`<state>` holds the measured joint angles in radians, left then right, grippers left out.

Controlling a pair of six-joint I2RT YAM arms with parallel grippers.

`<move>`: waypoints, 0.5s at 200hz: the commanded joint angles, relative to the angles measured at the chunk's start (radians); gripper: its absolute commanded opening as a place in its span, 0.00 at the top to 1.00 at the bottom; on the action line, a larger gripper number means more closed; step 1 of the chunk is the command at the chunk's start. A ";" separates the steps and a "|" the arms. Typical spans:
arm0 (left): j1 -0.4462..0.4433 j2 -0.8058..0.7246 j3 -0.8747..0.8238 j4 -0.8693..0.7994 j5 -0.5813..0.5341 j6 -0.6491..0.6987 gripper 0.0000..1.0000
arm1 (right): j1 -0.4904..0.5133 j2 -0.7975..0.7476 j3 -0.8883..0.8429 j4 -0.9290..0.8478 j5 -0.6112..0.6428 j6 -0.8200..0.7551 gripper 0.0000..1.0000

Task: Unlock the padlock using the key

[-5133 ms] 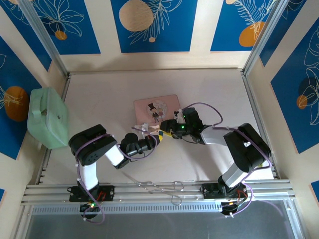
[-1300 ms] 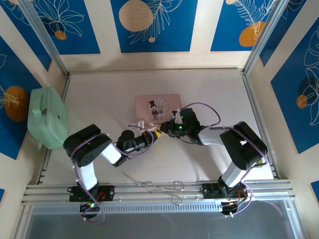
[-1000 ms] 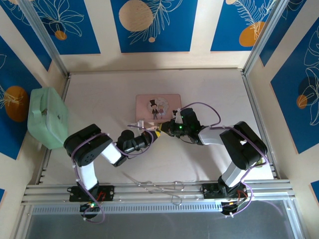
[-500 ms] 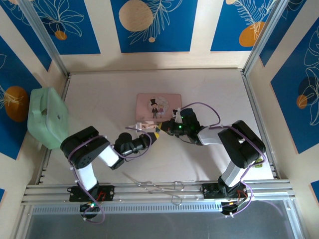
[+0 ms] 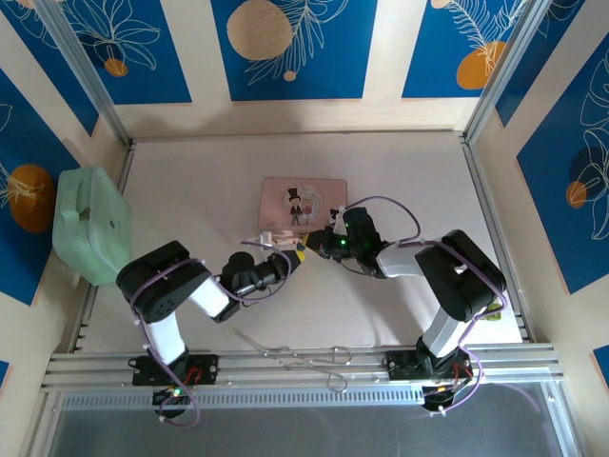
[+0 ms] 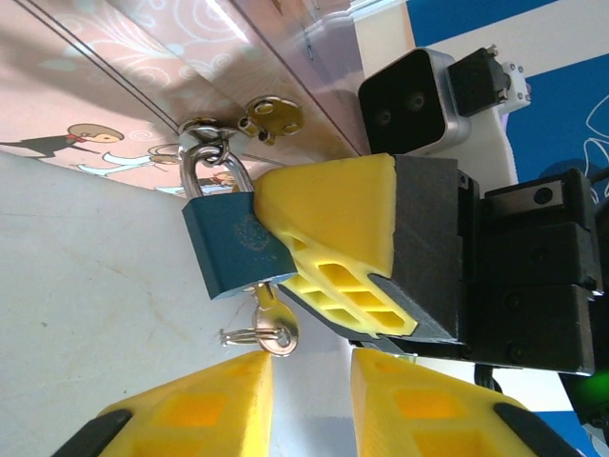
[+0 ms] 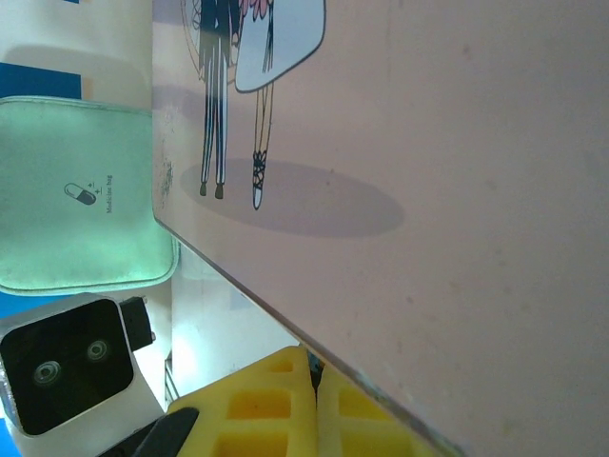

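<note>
The small padlock has a bluish body, and its silver shackle hooks through the latch of the pink box. The key, with a wire ring, sits in the padlock's underside. My right gripper is shut beside the padlock; one of its yellow fingers presses against the padlock's side. My left gripper is open just below the key, its two pads apart and touching nothing. From above, the left gripper and right gripper meet at the box's near edge.
A mint-green pouch lies at the left wall and also appears as the green pouch. The pink box lid looms close over the right fingers. Thin wire pieces lie on the near rail.
Over five seconds the pink box and the left gripper have shifted slightly toward the far side. In the last half second almost nothing has moved.
</note>
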<state>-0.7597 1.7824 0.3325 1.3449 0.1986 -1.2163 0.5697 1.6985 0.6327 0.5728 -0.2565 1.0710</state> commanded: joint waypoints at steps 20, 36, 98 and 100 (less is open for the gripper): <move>-0.005 -0.014 0.019 -0.021 -0.071 -0.002 0.69 | 0.048 0.102 -0.091 -0.343 -0.144 0.223 1.00; -0.005 -0.026 0.023 -0.053 -0.084 0.003 0.68 | 0.050 0.101 -0.092 -0.340 -0.144 0.225 1.00; -0.005 -0.015 0.060 -0.082 -0.099 -0.012 0.73 | 0.055 0.101 -0.088 -0.343 -0.149 0.225 1.00; -0.004 -0.014 0.060 -0.081 -0.098 -0.014 0.73 | 0.055 0.101 -0.088 -0.343 -0.148 0.225 1.00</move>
<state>-0.7597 1.7748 0.3656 1.2659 0.1204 -1.2263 0.5762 1.6989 0.6327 0.5732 -0.2417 1.0748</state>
